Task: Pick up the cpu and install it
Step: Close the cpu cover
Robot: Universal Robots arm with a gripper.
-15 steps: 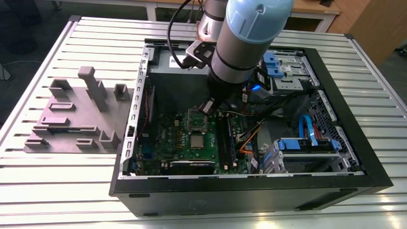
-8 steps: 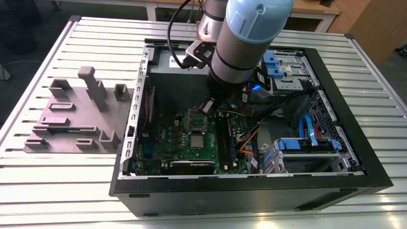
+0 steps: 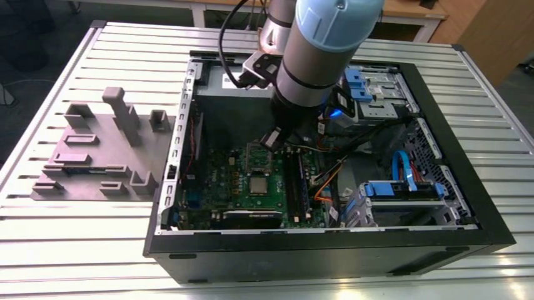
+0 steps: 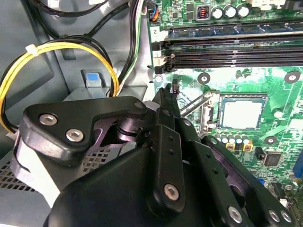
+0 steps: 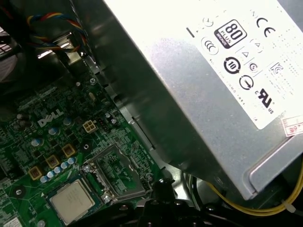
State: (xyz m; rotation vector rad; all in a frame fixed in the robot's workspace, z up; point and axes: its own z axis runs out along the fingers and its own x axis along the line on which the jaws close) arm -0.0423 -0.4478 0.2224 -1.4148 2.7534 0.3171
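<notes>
Claw point(image 4: 166, 90) fingers look pressed together and empty, their tips poised above the motherboard point(image 3: 250, 187) inside the open computer case point(image 3: 326, 250) on the slatted counter point(image 3: 84, 237). Nearest below them, the socket frame point(image 5: 116, 172) stands hinged open. Just beyond it the cpu point(image 4: 241, 113) already lies flat in its socket. Doing this step well likely means staying clear of the chip and checking it sits level. Farther off hangs the power supply point(image 5: 213, 80).

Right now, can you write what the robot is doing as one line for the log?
cpu seated in motherboard socket | socket frame open | tool above board beside socket, holding nothing visible
</notes>
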